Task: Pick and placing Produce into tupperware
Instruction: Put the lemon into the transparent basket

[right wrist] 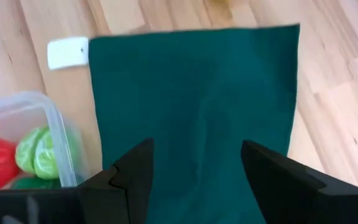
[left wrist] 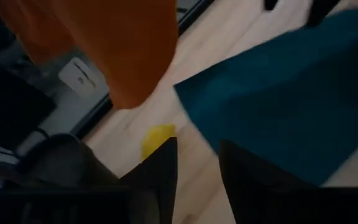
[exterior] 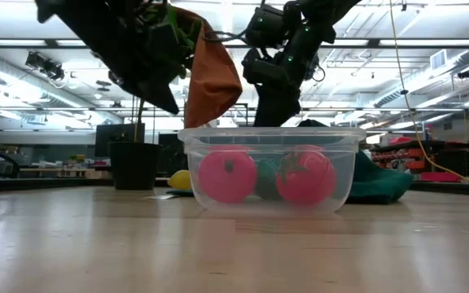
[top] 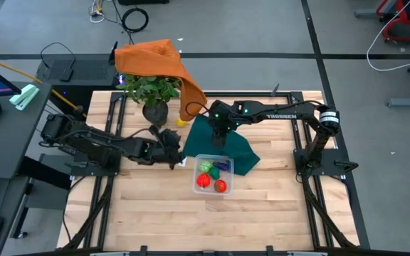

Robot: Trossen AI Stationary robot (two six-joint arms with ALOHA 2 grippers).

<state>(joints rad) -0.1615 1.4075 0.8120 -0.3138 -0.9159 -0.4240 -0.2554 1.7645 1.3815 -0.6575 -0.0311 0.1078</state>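
Observation:
The clear tupperware stands on the table in front of a dark green cloth. It holds two red pieces, two green pieces and a dark blue piece. One yellow piece lies on the table by the plant pot and also shows in the left wrist view. My left gripper hovers left of the container, its fingers a little apart and empty. My right gripper is part open and empty above the green cloth.
A potted plant with an orange cloth draped over it stands at the table's far side. A small white block lies beside the green cloth, left of the container. Bare wood lies toward the near edge.

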